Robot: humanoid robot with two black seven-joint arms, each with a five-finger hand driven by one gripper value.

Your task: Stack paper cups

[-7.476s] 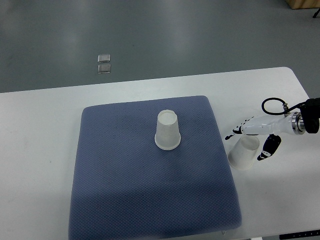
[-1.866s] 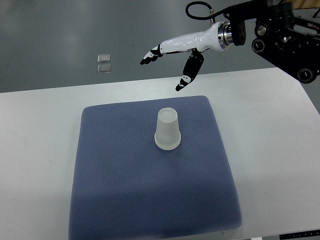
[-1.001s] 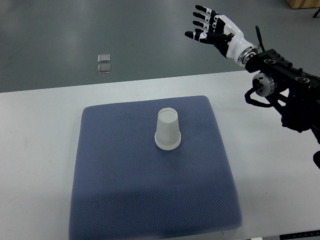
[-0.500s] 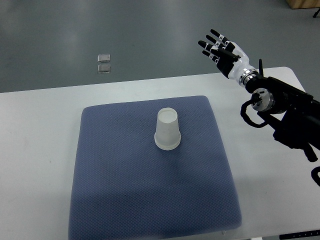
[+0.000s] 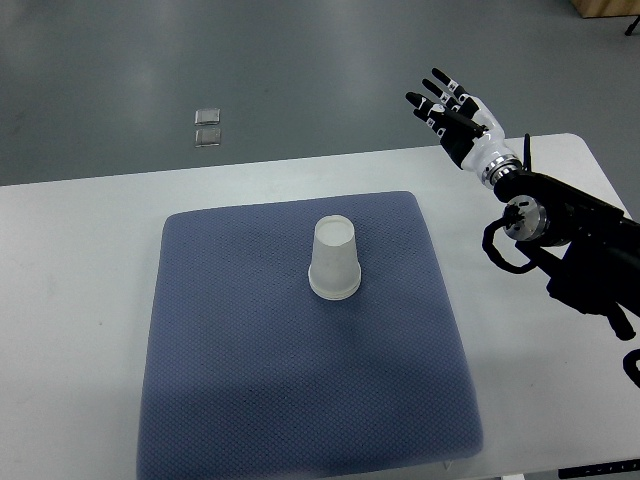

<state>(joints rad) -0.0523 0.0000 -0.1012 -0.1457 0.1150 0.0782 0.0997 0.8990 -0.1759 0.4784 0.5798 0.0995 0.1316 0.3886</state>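
An upturned paper cup stack point(image 5: 334, 260) stands mouth-down near the middle of the blue-grey mat point(image 5: 230, 370), a little toward the mat's far edge. Its closed base faces up and its wider rim rests flat on the fabric. From this steep angle it reads as one translucent white cup; whether a second cup sits nested on it cannot be told for sure. Nothing touches it.

The mat is a textured square pad with rounded corners, lying on the white table point(image 5: 70, 300) and covering most of the table's middle. Bare tabletop shows on both sides of it and along its far edge.

The right hand point(image 5: 455, 115) is raised above the table's far right corner, well apart from the cup and off to the right of the mat. Its fingers point(image 5: 425, 100) are spread and extended, pointing up and to the left in the picture, and they hold nothing. The white wrist joins a black arm point(image 5: 575, 245) that runs down to the right edge, with a loop of black cable point(image 5: 497, 250) beside the joint.

Beyond the table lies a grey floor point(image 5: 300, 70), with two small pale square fittings point(image 5: 208, 127) set in it, one just behind the other.
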